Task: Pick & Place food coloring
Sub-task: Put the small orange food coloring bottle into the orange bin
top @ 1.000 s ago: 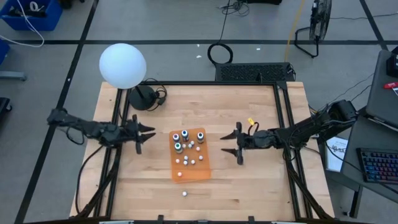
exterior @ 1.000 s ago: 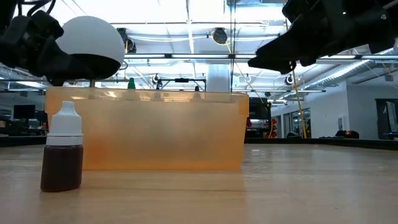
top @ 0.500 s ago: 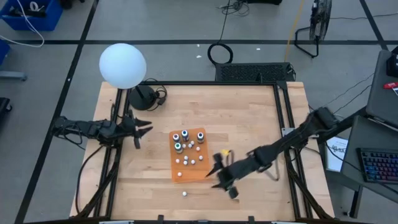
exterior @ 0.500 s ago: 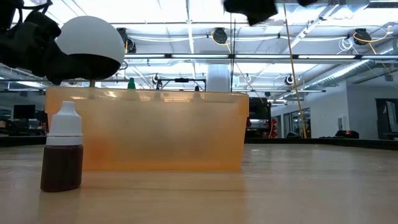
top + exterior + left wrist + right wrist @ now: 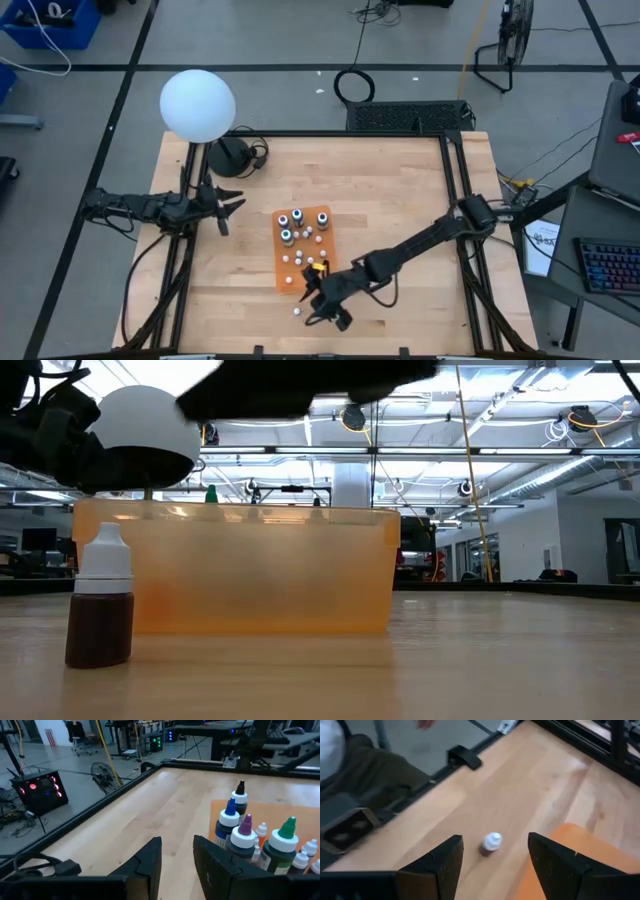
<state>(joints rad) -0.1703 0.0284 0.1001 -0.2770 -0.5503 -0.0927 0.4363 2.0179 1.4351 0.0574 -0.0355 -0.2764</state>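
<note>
High view: right pincer (image 5: 318, 308) reaches across to the near edge of the surface (image 5: 400, 190), hovering just beside the lone bottle (image 5: 297, 312) that stands outside the orange tray (image 5: 328, 272). Fingers apart, nothing between them. Left pincer (image 5: 226, 208) waits near the far-left side of the tray, fingers narrowly apart, empty.

Right wrist view: lone bottle (image 5: 491, 841) lies ahead of the two dark fingers (image 5: 445, 862), roughly centred in the gap, white cap up, upright on bare wood. Tray corner (image 5: 570, 845) sits just beside it.

Low view: same bottle (image 5: 100, 600) upright in front of the tray wall (image 5: 250, 570), dark brown liquid, white cap. Other bottles stand inside the tray; left wrist view shows blue (image 5: 229, 816), purple (image 5: 244, 834) and green (image 5: 284, 839) tops clustered there.

Step in hand, as judged: approach to grasp the stray bottle, then lift it into the tray.

Doing it well:
- Keep the bottle centred between the fingers while descending; it is small and light, and a one-sided touch would tip it.
- Come low enough to close on the body rather than the tapered cap.
- Mind the finger nearest the tray; it must not catch the tray edge.
- Close gently, lift straight up clear of the wall before moving over.
- Release into an open spot, not onto standing bottles.
</note>
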